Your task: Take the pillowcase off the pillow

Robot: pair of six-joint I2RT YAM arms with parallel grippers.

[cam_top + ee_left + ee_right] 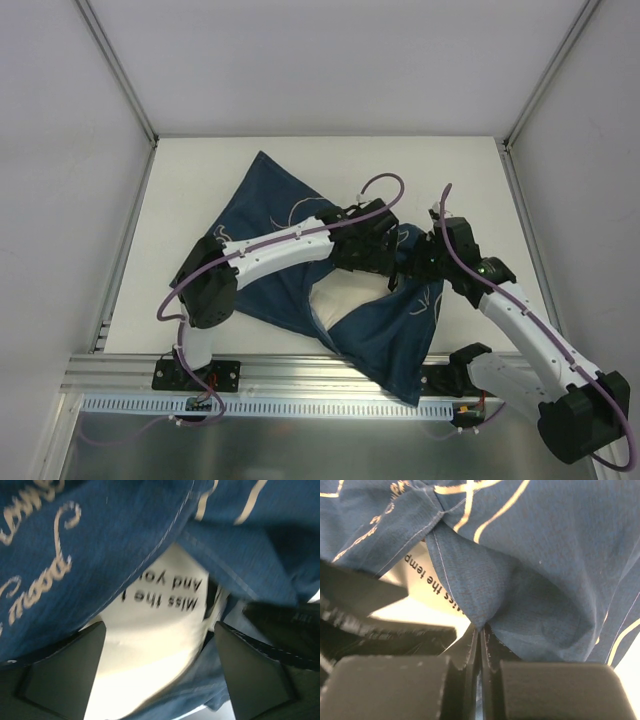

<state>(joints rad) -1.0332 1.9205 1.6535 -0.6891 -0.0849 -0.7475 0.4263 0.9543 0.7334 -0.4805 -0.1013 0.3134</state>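
On the white bench (180, 200), near its middle and front, lies the large limp navy-blue fabric pillowcase with cream outline drawings (265, 205), spread in a rough diamond. One corner drapes over the silver rail (120, 372) at the near edge. The plump cream pillow (343, 300) sits mostly inside it. Only a pale patch shows through the opening on the near side, between the two arms. From the left wrist, that patch carries black printed words, and the blue hem curves across just above it.

The left fingers (70, 675) stand spread wide, one on either side of the bare cream patch, with nothing gripped between them. Whether their tips brush the cloth is hard to tell from this close view. The right fingers (545, 690) are pressed together on a bunched fold of the navy cloth, pinching it just beside the opening, close to the left arm's wrist.
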